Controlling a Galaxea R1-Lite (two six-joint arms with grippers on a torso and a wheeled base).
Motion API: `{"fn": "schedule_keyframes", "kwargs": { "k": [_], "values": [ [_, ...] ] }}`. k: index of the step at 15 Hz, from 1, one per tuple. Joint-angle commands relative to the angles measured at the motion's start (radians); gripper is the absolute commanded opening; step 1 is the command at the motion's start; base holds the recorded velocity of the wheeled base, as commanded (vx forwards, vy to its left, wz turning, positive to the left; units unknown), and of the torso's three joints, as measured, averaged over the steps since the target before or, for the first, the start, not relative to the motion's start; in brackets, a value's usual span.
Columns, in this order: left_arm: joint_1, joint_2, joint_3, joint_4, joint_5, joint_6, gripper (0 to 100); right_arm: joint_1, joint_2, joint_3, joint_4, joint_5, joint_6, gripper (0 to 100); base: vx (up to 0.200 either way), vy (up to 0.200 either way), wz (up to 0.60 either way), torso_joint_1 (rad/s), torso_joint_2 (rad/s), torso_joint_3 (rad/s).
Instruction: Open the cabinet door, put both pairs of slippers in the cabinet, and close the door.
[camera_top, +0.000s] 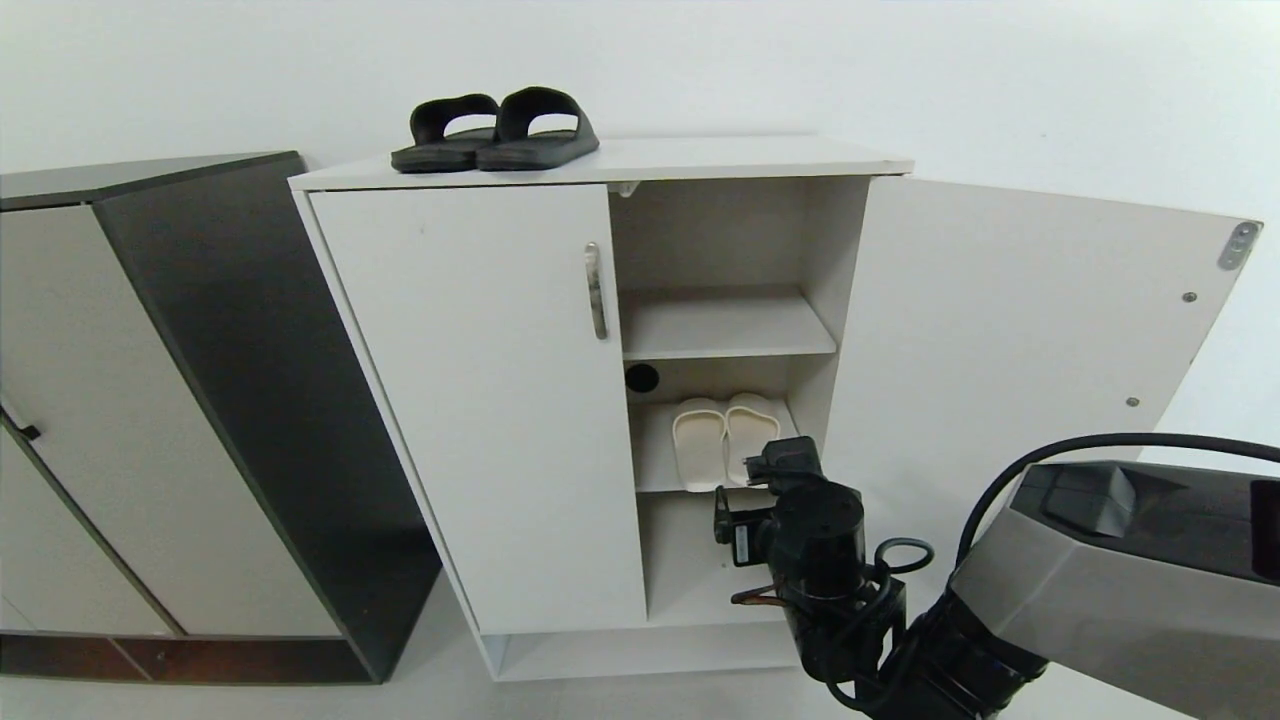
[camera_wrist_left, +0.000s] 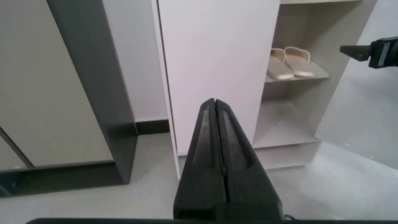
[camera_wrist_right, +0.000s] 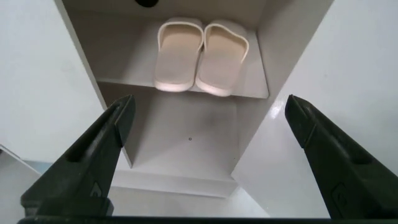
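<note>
Midway through the job, by the look of it: first pair stowed, second pair yet to fetch. With the right door (camera_top: 1000, 330) of the cabinet (camera_top: 750, 155) swung wide and the left door (camera_top: 470, 400) shut, no more opening needed.

Cream slippers (camera_top: 725, 435) side by side on the middle shelf (camera_top: 655, 440), close to its front edge. Black slippers (camera_top: 497, 132) on the cabinet top, by its front edge toward the left corner, above the shut door.

Right tool (camera_wrist_right: 209, 106) spread wide and empty, just in front of the shelf with the cream pair, apart from them. Left tool (camera_wrist_left: 215, 109) pressed closed on nothing, low down in front of the shut door.

Next, most likely: raise an arm to the cabinet top, spread the tool over the black pair, pinch the straps together or take one slipper at a time, then carry them to a free shelf. Calls for a clean lift off the front edge without knocking a slipper down, and for clearing the open door on the way in. Door closing last.
</note>
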Motion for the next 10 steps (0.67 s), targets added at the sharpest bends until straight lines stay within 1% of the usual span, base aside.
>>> {"fn": "schedule_keyframes", "kwargs": {
  "k": [1,10],
  "values": [
    [0.000,0.002,0.000,0.000,0.000,0.000,0,0.000,0.000,0.002,-0.001,0.000,0.001,100,0.000,0.200,0.00,0.002,0.00,0.017],
    [0.000,0.002,0.000,0.000,0.000,0.000,0,-0.009,0.002,0.025,-0.030,0.004,0.000,100,0.000,0.200,0.00,0.003,0.00,0.002]
  ]
}}
